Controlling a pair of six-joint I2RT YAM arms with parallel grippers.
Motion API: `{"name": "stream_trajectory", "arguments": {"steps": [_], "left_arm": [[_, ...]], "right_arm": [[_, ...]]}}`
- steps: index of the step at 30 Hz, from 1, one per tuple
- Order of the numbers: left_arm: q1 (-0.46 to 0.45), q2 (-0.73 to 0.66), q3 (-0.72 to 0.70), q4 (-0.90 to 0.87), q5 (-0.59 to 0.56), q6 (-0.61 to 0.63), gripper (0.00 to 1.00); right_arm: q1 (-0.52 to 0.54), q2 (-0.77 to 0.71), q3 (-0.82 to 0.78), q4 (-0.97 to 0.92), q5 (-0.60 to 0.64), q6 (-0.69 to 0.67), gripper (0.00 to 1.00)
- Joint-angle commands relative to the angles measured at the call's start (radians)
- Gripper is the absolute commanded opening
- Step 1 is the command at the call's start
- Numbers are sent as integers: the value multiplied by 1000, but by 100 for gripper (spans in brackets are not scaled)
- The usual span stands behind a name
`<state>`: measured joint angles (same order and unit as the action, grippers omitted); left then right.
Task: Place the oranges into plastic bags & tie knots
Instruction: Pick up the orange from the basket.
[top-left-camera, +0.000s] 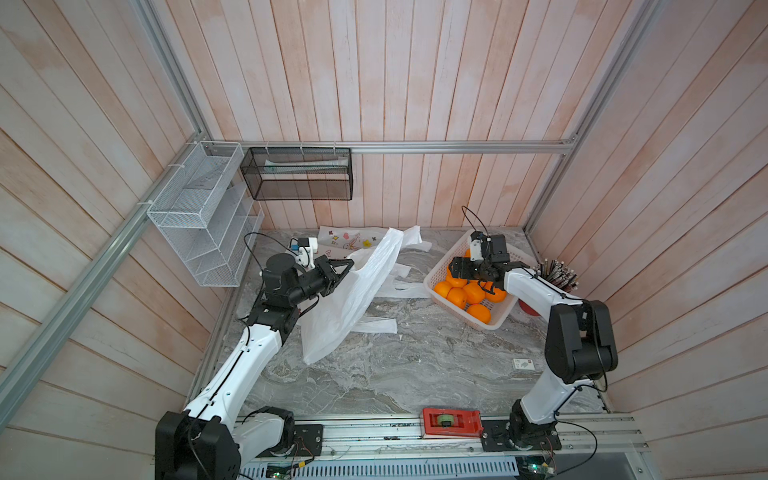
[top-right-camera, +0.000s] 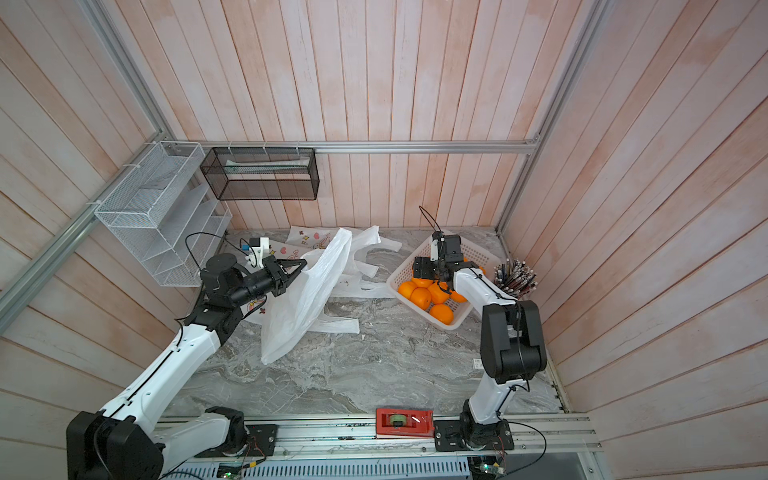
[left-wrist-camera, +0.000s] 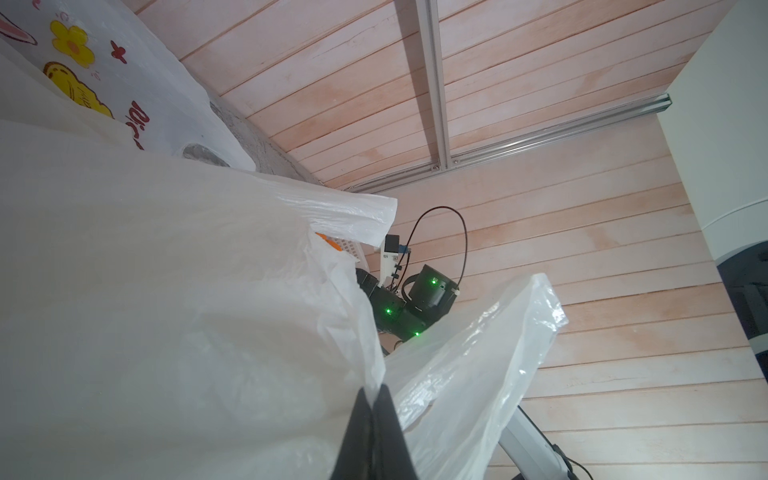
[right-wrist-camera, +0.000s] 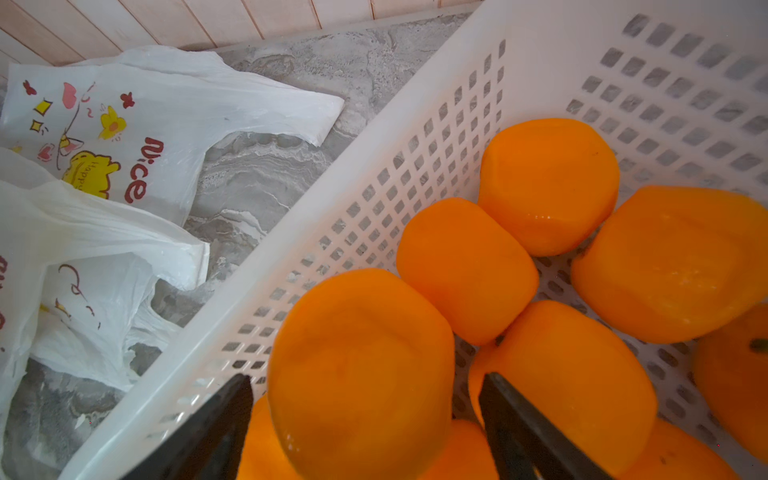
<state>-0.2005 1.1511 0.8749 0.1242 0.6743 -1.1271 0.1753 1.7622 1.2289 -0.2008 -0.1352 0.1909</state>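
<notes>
One printed bag (right-wrist-camera: 124, 124) reads "Nice"; left pincer (left-wrist-camera: 374, 395) clamps a plain bag (left-wrist-camera: 187, 311), right pincer (right-wrist-camera: 365, 378) stands apart astride an orange (right-wrist-camera: 361, 340).

Bright orange oranges (right-wrist-camera: 361, 365), white perforated basket (right-wrist-camera: 415, 166), white bags (right-wrist-camera: 166, 104) printed with yellow flowers and red lettering

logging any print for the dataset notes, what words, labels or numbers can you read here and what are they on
"Nice": red letters on the printed plastic bag.
"Happy": small letters on that bag's yellow figure; anything below it is unreadable.
White card on the table: print too small to read.
</notes>
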Motion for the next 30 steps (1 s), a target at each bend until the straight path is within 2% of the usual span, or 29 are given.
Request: {"name": "stream_trajectory", "arguments": {"steps": [1, 4, 11, 15, 20, 24, 27, 30], "left_arm": [[-5, 2, -12, 34, 10, -3, 0], [-10, 5, -11, 34, 10, -3, 0], [-20, 10, -13, 40, 5, -8, 0], [-28, 16, -11, 47, 5, -7, 0], [-42, 26, -10, 60, 7, -7, 0], [-52, 32, -12, 71, 7, -8, 0], [-61, 38, -13, 79, 11, -7, 0], [-67, 36, -16, 83, 16, -7, 0]], "right_arm": [[4, 36, 38, -5, 14, -5, 81], [6, 55, 40, 5, 12, -7, 75], [6, 21, 28, -8, -11, -10, 51], [7, -81, -27, -1, -30, 3, 50], [21, -257, -125, 16, -138, 70, 48], [71, -405, -236, 111, -240, 174, 47], [120, -456, -264, 196, -285, 248, 47], [181, -446, -226, 232, -292, 270, 47]]}}
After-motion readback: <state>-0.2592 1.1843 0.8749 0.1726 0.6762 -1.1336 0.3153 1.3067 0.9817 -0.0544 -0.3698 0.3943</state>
